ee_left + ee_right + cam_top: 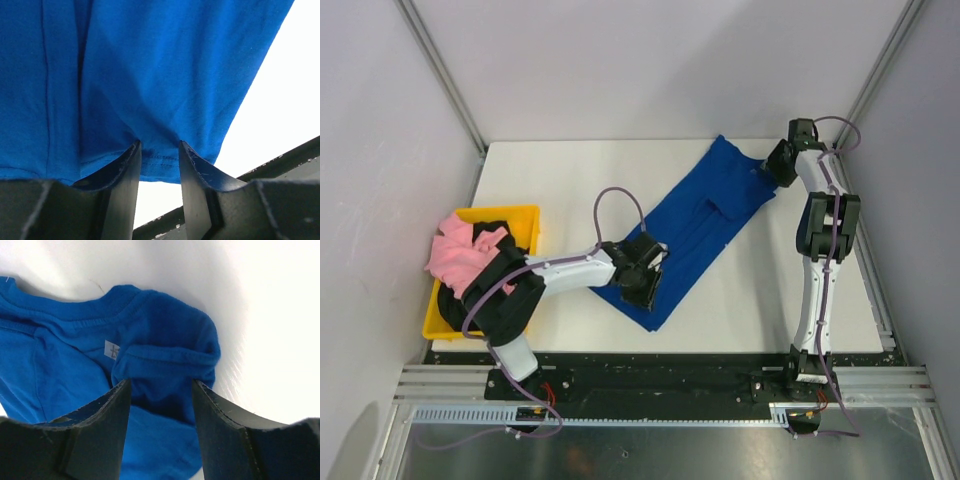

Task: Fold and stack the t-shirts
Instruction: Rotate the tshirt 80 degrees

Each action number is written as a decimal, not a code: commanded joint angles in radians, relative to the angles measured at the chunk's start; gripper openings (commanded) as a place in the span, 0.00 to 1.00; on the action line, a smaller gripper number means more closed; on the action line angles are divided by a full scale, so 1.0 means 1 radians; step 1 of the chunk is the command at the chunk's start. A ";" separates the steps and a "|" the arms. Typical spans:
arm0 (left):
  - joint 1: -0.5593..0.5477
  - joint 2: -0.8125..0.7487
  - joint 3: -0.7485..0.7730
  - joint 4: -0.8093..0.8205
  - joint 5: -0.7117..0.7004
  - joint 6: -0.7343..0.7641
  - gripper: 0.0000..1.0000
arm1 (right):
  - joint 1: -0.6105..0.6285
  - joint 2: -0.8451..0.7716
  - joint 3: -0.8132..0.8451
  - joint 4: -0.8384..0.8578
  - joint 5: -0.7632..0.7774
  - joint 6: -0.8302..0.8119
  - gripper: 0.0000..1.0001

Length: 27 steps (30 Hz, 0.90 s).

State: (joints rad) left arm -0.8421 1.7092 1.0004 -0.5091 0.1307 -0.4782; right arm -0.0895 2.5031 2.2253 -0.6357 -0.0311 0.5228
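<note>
The royal-blue t-shirt lies as a long folded strip running diagonally across the white table. My left gripper rests at its near hem end. In the left wrist view the left gripper is partly closed, its tips set down on the stitched hem. At the far collar end is my right gripper. Seen from the right wrist, the right gripper is open around a bunched fold of the collar, near a white label. The pink t-shirt and the black t-shirt lie heaped at the left.
A yellow plastic bin at the table's left edge holds the pink and black shirts, and my left arm reaches out over it. Grey walls and metal frame posts stand close on the back, left and right. The table's front edge runs just beyond the hem.
</note>
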 commanded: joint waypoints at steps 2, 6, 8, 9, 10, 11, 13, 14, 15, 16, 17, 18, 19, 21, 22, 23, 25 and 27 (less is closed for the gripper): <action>-0.073 0.062 0.033 -0.009 -0.001 0.000 0.41 | -0.001 -0.155 -0.034 -0.043 0.031 0.001 0.56; -0.144 0.113 0.087 -0.013 0.013 -0.022 0.40 | -0.001 -0.252 -0.120 -0.050 0.031 0.013 0.56; -0.175 0.144 0.117 -0.013 0.027 -0.040 0.40 | -0.002 -0.312 -0.185 -0.053 0.030 0.020 0.56; -0.189 0.161 0.138 -0.013 0.034 -0.047 0.40 | -0.002 -0.344 -0.226 -0.053 0.027 0.023 0.56; -0.201 0.178 0.158 -0.013 0.040 -0.054 0.40 | -0.002 -0.380 -0.271 -0.050 0.023 0.028 0.56; -0.211 0.195 0.183 -0.013 0.045 -0.062 0.40 | -0.002 -0.419 -0.325 -0.041 0.016 0.032 0.56; -0.227 0.232 0.231 -0.013 0.071 -0.083 0.40 | -0.004 -0.505 -0.440 -0.021 0.002 0.041 0.56; -0.232 0.253 0.258 -0.013 0.083 -0.093 0.40 | -0.006 -0.551 -0.499 -0.013 -0.007 0.044 0.56; -0.239 0.274 0.288 -0.013 0.093 -0.102 0.40 | -0.007 -0.594 -0.556 -0.009 -0.015 0.047 0.56; -0.246 0.296 0.319 -0.014 0.100 -0.108 0.40 | -0.008 -0.642 -0.616 -0.006 -0.021 0.049 0.56; -0.253 0.317 0.349 -0.014 0.108 -0.112 0.40 | -0.008 -0.690 -0.690 -0.002 -0.026 0.051 0.56; -0.261 0.335 0.380 -0.014 0.117 -0.116 0.40 | -0.007 -0.743 -0.755 0.000 -0.029 0.051 0.56; -0.269 0.349 0.410 -0.014 0.127 -0.120 0.40 | -0.005 -0.797 -0.818 -0.001 -0.034 0.051 0.56; -0.287 0.360 0.456 -0.014 0.138 -0.123 0.42 | 0.006 -0.901 -0.924 -0.020 -0.037 0.046 0.56; -0.297 0.356 0.470 -0.014 0.136 -0.125 0.43 | 0.015 -0.953 -0.975 -0.035 -0.038 0.046 0.56; -0.305 0.343 0.473 -0.014 0.133 -0.128 0.45 | 0.024 -1.009 -1.021 -0.048 -0.042 0.048 0.56; -0.314 0.300 0.457 -0.013 0.124 -0.143 0.49 | 0.040 -1.122 -1.113 -0.079 -0.053 0.060 0.56; -0.317 0.230 0.415 -0.013 0.111 -0.155 0.51 | 0.056 -1.239 -1.193 -0.112 -0.077 0.087 0.55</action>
State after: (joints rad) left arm -1.1400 2.0441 1.4414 -0.5262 0.2398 -0.5945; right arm -0.0650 1.4620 1.1351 -0.6891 -0.0658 0.5705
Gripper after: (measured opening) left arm 0.492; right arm 0.559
